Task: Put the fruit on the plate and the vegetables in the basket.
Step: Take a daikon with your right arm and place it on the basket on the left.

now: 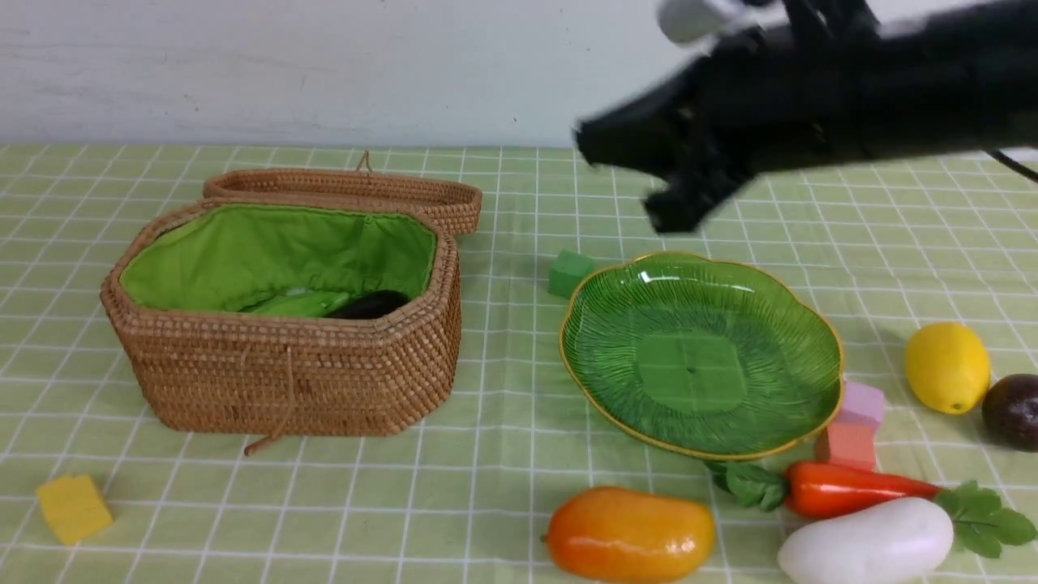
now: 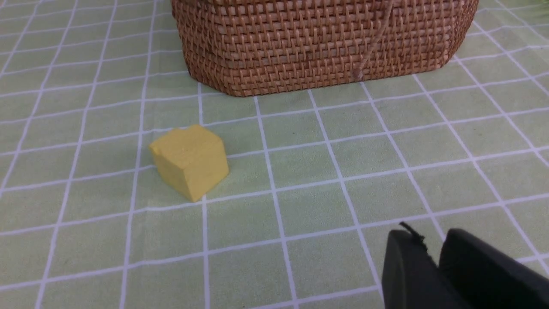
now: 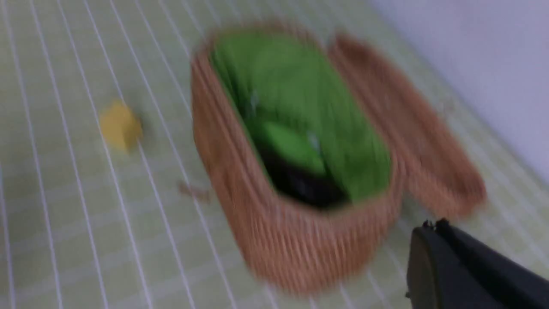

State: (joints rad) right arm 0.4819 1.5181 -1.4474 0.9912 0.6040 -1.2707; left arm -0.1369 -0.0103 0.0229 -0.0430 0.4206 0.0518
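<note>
The wicker basket (image 1: 284, 365) stands open at the left. Inside it lie the light green gourd (image 1: 296, 304) and the dark eggplant (image 1: 369, 304). The green plate (image 1: 701, 353) holds nothing. In front of it lie the mango (image 1: 628, 534), the carrot (image 1: 851, 489) and the white radish (image 1: 868, 542). The lemon (image 1: 946, 367) and the dark round fruit (image 1: 1012, 410) sit at the far right. My right gripper (image 1: 592, 148) (image 3: 433, 225), blurred by motion, hangs shut and empty above the plate's far edge. My left gripper (image 2: 433, 242) is part open and empty, low over the cloth in front of the basket (image 2: 321, 43).
A yellow foam cube (image 1: 73, 507) (image 2: 188, 161) lies near the front left. A green cube (image 1: 570, 272) sits behind the plate; a pink cube (image 1: 861, 403) and an orange cube (image 1: 847, 444) touch its right rim. The basket lid (image 1: 349, 191) lies back behind the basket.
</note>
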